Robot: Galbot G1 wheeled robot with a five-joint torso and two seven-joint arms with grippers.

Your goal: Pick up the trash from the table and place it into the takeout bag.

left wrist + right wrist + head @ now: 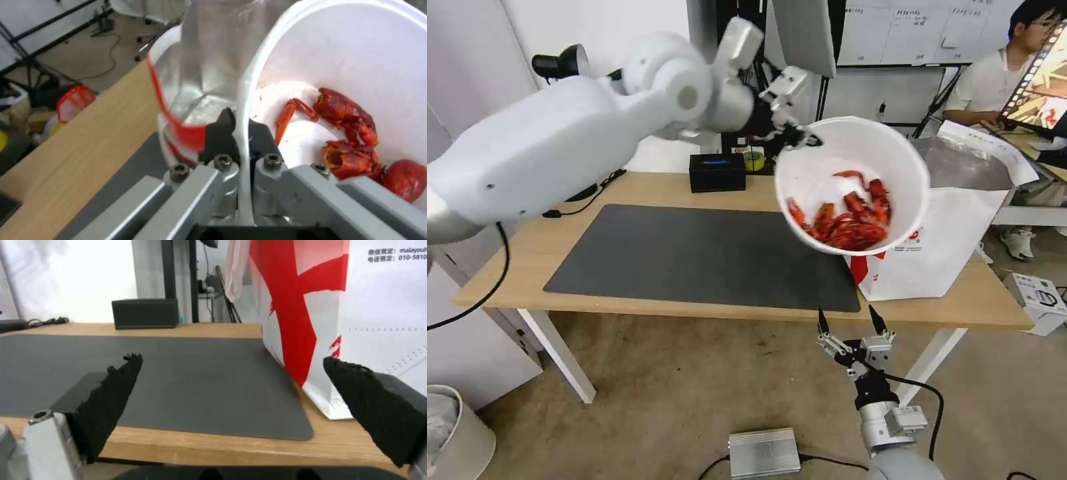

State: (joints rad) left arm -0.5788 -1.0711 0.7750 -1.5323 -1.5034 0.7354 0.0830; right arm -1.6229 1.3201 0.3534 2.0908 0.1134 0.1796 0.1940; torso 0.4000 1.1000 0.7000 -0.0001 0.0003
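My left gripper (804, 137) is shut on the rim of the white round bowl (854, 153), holding it tilted in the air over the table (647, 183), just left of the takeout bag (947, 247). Red crayfish (847, 217) have slid to the bowl's low side. In the left wrist view the black fingers (218, 133) pinch the bowl's rim (242, 110), with the bag's silver foil lining (200, 76) and red edge close behind. My right gripper (851, 319) stands open in front of the table's front edge, facing the dark grey mat (178, 373) and the bag's red-and-white side (311, 306).
A black tissue box (717, 172) sits at the table's back edge, with a black desk lamp (560, 63) at the back left. A silver box (764, 452) with cables lies on the floor. A white bin (454, 433) stands at the lower left.
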